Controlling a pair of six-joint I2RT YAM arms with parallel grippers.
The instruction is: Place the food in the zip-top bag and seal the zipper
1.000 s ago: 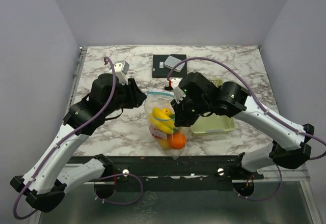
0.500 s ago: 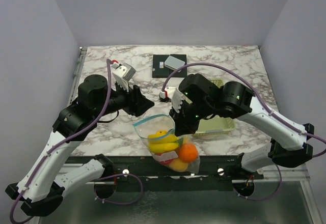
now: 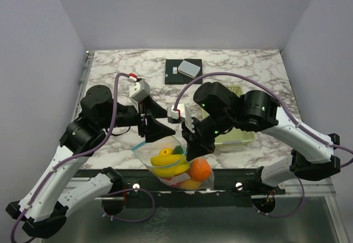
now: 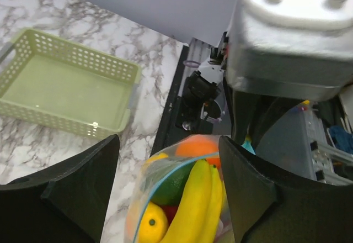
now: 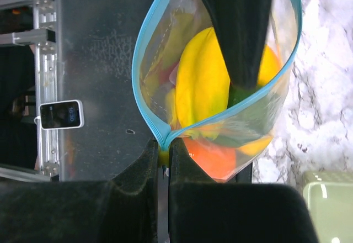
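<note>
The clear zip-top bag (image 3: 165, 150) hangs at the table's front edge with its mouth gaping. Inside is the food: a yellow banana (image 4: 193, 204), a lemon (image 4: 150, 223), an orange (image 4: 198, 146) and a dark green fruit (image 4: 174, 185). My right gripper (image 5: 164, 146) is shut on one end of the light blue zipper (image 5: 144, 88), at the bag's right corner (image 3: 190, 150). My left gripper (image 4: 168, 141) is open just above the mouth, gripping nothing. One of its black fingers (image 5: 237, 27) reaches across the mouth.
The pale green slotted basket (image 3: 237, 138) stands right of the bag, behind the right arm, and looks empty in the left wrist view (image 4: 66, 88). A black pad (image 3: 175, 73) with a grey box (image 3: 189, 68) lies at the back. Below the bag runs the dark front rail (image 5: 99, 61).
The right gripper has carried the bag toward the front edge and to the left. The left gripper's jaws have spread wide, and it moved up over the bag's widened mouth.
</note>
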